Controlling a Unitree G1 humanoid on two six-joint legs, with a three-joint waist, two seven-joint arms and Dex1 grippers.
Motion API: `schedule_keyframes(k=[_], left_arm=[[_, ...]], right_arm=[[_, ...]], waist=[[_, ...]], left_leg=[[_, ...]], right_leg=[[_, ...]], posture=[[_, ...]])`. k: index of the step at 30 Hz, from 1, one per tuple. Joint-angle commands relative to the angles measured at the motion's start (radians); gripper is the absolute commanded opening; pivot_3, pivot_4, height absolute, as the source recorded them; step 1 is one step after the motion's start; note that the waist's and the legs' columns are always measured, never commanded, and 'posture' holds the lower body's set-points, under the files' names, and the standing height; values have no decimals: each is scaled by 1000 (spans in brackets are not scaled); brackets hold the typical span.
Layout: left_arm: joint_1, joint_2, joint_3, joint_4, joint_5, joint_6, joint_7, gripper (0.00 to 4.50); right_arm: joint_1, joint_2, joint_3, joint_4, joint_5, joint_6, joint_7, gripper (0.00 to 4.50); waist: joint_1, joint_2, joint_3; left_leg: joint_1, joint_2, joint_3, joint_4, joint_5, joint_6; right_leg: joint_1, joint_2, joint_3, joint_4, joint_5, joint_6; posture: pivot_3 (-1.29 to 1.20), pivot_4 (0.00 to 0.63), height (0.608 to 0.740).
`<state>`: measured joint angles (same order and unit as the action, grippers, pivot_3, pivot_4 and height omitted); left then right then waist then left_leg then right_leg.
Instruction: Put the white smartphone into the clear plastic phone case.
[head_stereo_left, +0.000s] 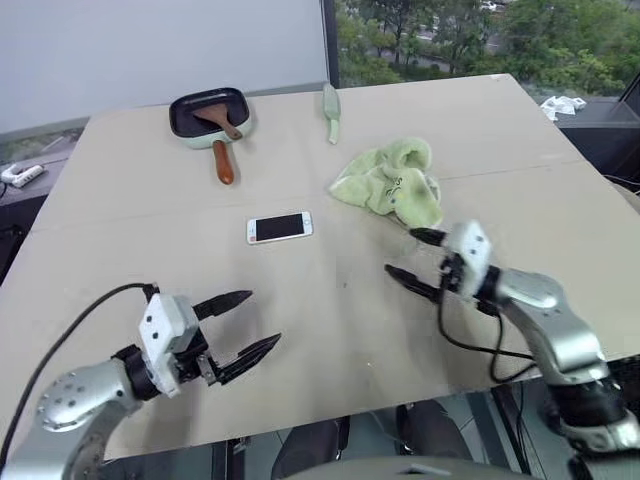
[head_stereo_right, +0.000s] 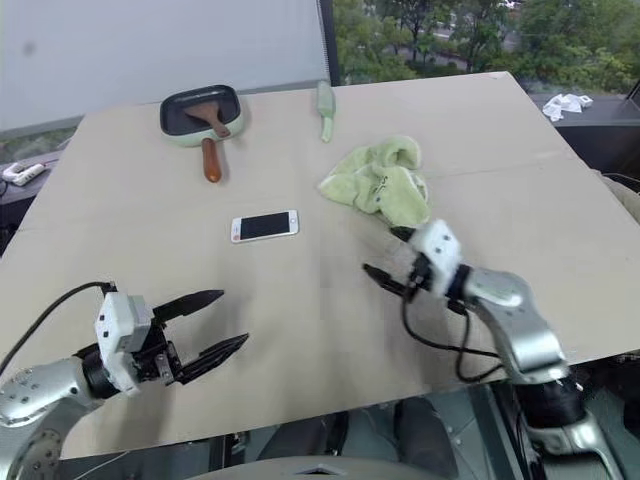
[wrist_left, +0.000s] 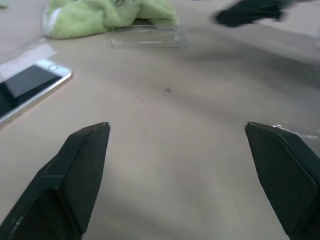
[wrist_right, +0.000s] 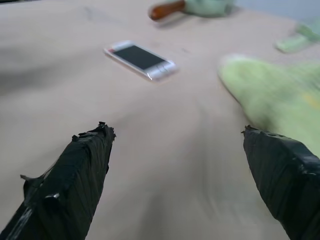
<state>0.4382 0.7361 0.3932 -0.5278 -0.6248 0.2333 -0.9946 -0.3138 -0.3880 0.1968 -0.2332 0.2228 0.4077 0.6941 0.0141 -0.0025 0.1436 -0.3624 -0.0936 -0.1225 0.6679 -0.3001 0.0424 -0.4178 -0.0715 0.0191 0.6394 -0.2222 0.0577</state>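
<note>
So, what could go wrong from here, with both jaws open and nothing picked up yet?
1. The clear plastic phone case is nearly invisible and lies against the green cloth, so the right gripper may snag the cloth or push the case away.
2. The white smartphone lies flat on the table; the left gripper may slide it instead of lifting it.

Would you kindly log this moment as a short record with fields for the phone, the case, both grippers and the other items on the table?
phone: white smartphone flat on the table, screen up, untouched
case: clear plastic phone case on the table beside the green cloth, empty
left gripper: open, above the near edge, holding nothing
right gripper: open, near the cloth, holding nothing
far side: pan holding a brown spatula
</note>
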Motion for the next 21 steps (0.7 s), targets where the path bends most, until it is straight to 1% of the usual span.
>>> schedule_keyframes(k=[1,4,6,7,8,9,11,12,13,14,15,16,19,21], left_arm=[[-24,49,67,15,-41,21,-42,4412],[-37,77,92,42,-25,22,-60,4412],[-38,77,101,50,-10,22,-53,4412],[-38,75,103,50,-5,23,-48,4500],[-38,73,106,50,-2,26,-43,4500],[-39,71,108,49,-1,29,-37,4500],[-42,68,108,47,3,32,-29,4500],[-43,66,106,45,5,34,-24,4500],[-44,65,103,43,8,37,-18,4500],[-45,63,102,41,11,39,-14,4500],[-46,62,100,40,13,40,-10,4500],[-47,60,99,39,15,41,-8,4500],[-50,59,96,36,16,43,-2,4500],[-52,61,94,35,17,41,-3,4500]], right_arm=[[-88,41,61,77,-91,104,-95,4469],[-141,53,100,150,-149,202,-136,4469],[-155,50,107,168,-165,302,-158,4469],[-158,46,110,169,-165,327,-156,3956],[-158,40,115,164,-163,349,-148,3698],[-158,34,119,155,-160,378,-144,3115],[-159,30,122,143,-158,403,-143,2235],[-159,30,125,137,-158,405,-143,1895],[-158,30,127,131,-158,406,-142,1357],[-158,30,129,126,-157,409,-143,933],[-158,29,133,121,-159,407,-141,348],[-158,29,135,117,-160,407,-141,49],[-161,22,136,112,-165,388,-139,49],[-166,-2,145,112,-167,317,-96,49]], waist=[[1,0,0],[0,0,0],[-2,0,0],[-3,1,0],[-4,0,0],[-4,0,0],[-1,0,0],[-1,0,0],[-2,0,-1],[-3,-1,-1],[-4,-1,-1],[-6,0,-1],[-8,0,0],[-7,0,0]], left_leg=[[-1,0,0,0,0,0],[-1,-1,0,0,0,0],[-1,-1,1,-1,0,0],[-1,-1,1,-2,0,0],[-1,-1,1,-2,0,0],[-1,-1,1,-2,0,0],[0,-1,0,-2,0,0],[0,-1,0,-2,0,0],[0,-1,0,-2,0,0],[0,-1,0,-2,0,0],[1,-1,0,-2,0,0],[1,-1,0,-2,0,0],[0,-1,0,-2,0,0],[0,-1,1,-2,0,0]], right_leg=[[-1,0,0,0,0,0],[-1,0,-2,-1,0,0],[-1,0,-2,-1,0,0],[-2,0,-2,-1,0,0],[-2,0,-1,-1,0,0],[-2,0,-1,-1,0,0],[-1,0,-1,-1,0,0],[-1,0,-2,-1,0,0],[-1,0,-2,-1,0,0],[-1,0,-2,-1,0,0],[-1,0,-2,-1,0,0],[-1,0,-2,-1,0,0],[-1,0,-2,-1,0,0],[-1,0,-2,-1,0,0]], posture=[[0,150,740],[0,150,740],[0,150,740],[0,150,740],[0,150,740],[0,150,740],[0,150,740],[0,150,740],[0,150,740],[0,150,740],[0,150,740],[0,150,740],[0,150,740],[0,150,740]])
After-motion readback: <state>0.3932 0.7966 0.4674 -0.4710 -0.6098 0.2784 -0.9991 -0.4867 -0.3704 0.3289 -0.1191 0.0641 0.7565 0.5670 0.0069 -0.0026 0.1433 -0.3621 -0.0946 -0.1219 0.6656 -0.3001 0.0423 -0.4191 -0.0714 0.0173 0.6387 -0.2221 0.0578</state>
